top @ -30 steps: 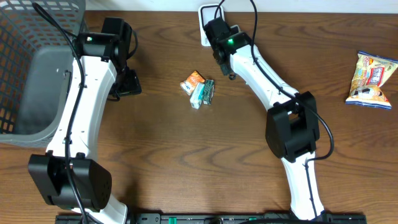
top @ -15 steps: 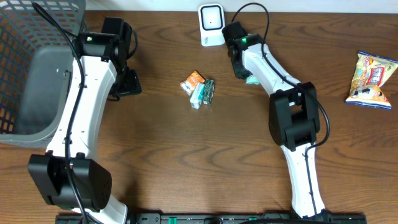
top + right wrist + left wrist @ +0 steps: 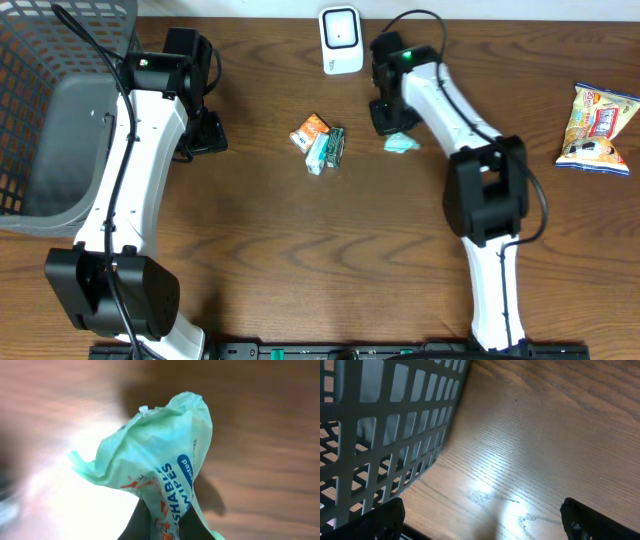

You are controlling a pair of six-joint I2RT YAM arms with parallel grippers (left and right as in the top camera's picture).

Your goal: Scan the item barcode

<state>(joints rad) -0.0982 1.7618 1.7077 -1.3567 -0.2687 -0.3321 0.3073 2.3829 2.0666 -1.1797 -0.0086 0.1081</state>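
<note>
A crumpled green wipes packet [image 3: 155, 465] fills the right wrist view, pinched at its lower end between my right gripper's [image 3: 167, 529] dark fingers. From overhead the packet [image 3: 401, 144] shows just beside the right gripper [image 3: 389, 122], low over the table. The white barcode scanner [image 3: 341, 40] stands at the back edge, up and left of that gripper. My left gripper [image 3: 485, 525] hangs open over bare wood with nothing between its fingers, next to the basket; overhead it [image 3: 205, 135] is at the left.
A grey plastic basket [image 3: 40, 120] fills the far left, and its wall [image 3: 395, 425] is close to the left gripper. An orange packet and a green one [image 3: 318, 142] lie mid-table. A yellow snack bag [image 3: 597, 128] lies at the far right.
My right arm swung from over the scanner toward the right and nearer, and its jaws closed on the green wipes packet. The left arm has not moved.
</note>
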